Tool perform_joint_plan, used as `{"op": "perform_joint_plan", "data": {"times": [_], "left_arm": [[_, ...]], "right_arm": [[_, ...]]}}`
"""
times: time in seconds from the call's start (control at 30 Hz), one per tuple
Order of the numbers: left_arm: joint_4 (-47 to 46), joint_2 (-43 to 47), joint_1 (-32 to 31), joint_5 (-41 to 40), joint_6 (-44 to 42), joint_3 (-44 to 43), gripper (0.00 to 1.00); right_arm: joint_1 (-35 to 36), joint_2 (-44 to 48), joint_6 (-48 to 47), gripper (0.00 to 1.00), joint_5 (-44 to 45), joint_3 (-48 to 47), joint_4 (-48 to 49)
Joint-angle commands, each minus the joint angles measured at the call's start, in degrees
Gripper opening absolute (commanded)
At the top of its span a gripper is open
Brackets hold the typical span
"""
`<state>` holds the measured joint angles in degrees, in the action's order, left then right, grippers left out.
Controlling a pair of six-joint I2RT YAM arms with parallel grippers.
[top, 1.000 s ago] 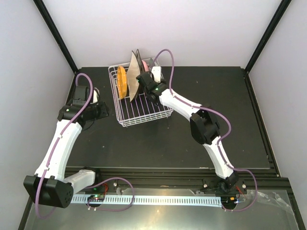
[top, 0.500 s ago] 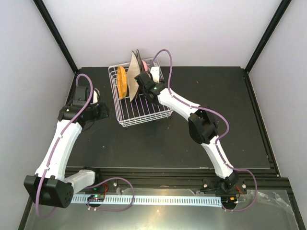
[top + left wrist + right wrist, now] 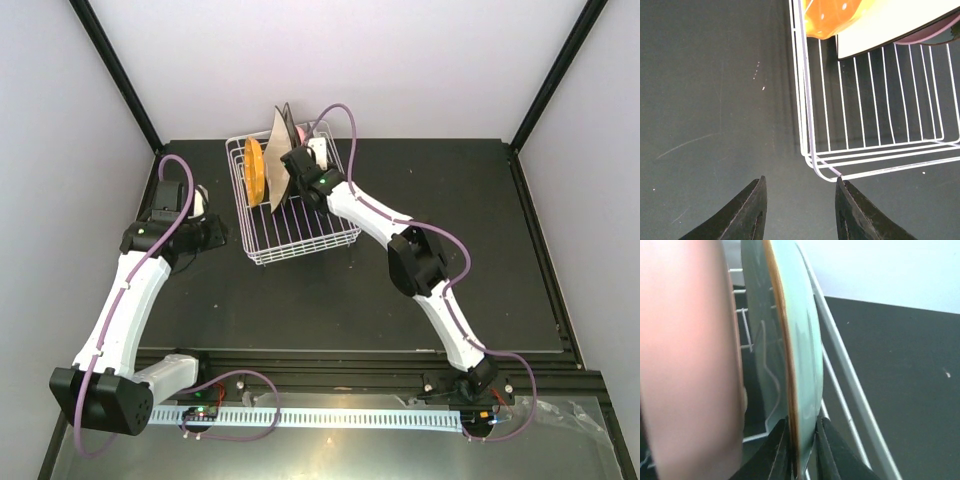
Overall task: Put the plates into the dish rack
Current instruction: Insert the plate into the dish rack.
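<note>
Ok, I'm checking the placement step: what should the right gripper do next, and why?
Probably finish opening the jaws: the right gripper is letting go of the rim of the green plate, and the plate already stands on edge inside the rack, beside the pink plate.

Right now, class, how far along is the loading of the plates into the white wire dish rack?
Done: the small round orange plate, square cream plate and round pink plate stand in the white wire dish rack. In hand: the right gripper is letting go of the round pale green plate's rim, already inside the rack. The left gripper is open, idle. Left: finishing the release; I see no plate on the table.
</note>
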<state>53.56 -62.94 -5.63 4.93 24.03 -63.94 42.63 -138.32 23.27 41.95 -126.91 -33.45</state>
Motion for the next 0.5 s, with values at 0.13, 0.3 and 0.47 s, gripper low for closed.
{"op": "perform_joint_plan", "data": {"times": [0.13,0.3,0.47], "left_arm": [[0.0,-0.3,0.4,1.8,-0.8,-0.1,0.39],[-0.3,-0.5,0.4,2.2,-1.4,-0.1,0.39],[-1.1,-0.9,0.4,2.5,-1.2,0.4,0.4]], "right_arm": [[1.2,6.1,-2.2,0.26,-7.5,10.7,6.3],[1.0,11.6,-1.0,0.32,-6.8,18.1,10.4],[0.4,17.3,0.4,0.36,-6.9,23.8,11.9]]}}
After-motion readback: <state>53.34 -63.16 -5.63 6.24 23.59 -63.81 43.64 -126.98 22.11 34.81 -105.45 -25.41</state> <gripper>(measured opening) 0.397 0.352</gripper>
